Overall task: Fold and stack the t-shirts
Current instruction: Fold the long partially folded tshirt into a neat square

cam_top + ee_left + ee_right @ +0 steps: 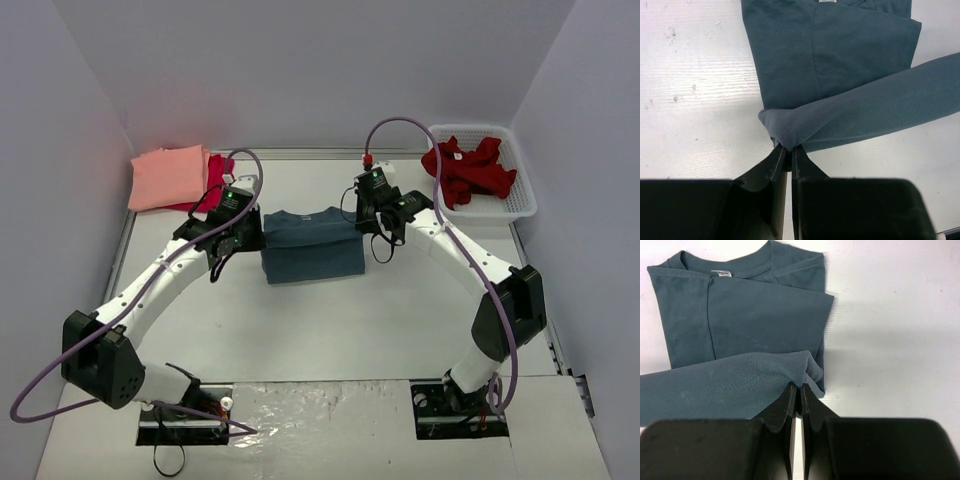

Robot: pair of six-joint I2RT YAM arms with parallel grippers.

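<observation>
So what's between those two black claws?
A folded slate-blue cloth t-shirt, plain in the top view; the left gripper and right gripper each pinch one end of it.

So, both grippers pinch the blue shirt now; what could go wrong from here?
1. The left gripper and the right gripper each hold only a small corner of the blue shirt, at its lifted edge. One corner may slip out, and the fold would land crooked.
2. That edge is stretched between them, so uneven moves could drag the folded layers below out of shape.
</observation>
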